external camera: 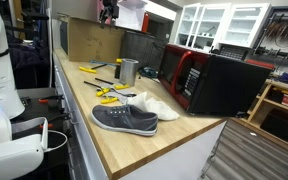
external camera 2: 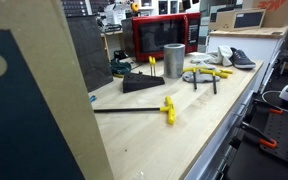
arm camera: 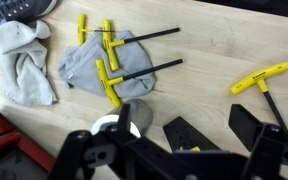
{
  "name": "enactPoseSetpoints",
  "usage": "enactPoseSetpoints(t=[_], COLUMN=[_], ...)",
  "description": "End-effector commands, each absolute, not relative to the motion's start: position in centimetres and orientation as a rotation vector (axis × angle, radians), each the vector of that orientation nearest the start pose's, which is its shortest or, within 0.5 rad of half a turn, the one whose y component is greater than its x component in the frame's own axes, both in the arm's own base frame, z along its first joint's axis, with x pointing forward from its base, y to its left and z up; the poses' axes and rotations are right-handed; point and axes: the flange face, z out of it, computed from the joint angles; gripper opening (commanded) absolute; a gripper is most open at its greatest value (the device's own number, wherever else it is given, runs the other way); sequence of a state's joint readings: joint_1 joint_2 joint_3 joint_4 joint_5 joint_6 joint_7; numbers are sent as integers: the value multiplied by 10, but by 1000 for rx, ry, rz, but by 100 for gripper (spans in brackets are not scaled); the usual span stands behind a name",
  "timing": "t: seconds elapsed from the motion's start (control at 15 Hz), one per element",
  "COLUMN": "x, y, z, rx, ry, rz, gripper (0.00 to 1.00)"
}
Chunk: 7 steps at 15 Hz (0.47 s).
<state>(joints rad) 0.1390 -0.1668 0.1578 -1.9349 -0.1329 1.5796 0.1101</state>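
The claw (arm camera: 174,160) hung over the wooden surface (arm camera: 209,40), its fingers fully open, nearest the metal cup (arm camera: 124,122), yellow-handled keys (arm camera: 109,60) lying beyond it.

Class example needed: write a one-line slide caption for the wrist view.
Wrist view over a wooden bench: yellow-handled T-wrenches lie on a grey cloth, the hand hovering above.
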Motion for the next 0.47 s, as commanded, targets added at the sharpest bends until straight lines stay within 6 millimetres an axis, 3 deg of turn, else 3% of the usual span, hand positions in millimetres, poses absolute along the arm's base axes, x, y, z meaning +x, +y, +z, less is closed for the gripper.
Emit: enactPoseSetpoints(t=[0.0, 0.4], x=[469, 468], y=[133, 133], z=[546, 547], rx=[-3302, -3296], ry=[-318, -313], rz=[256, 255], gripper=[100, 100])
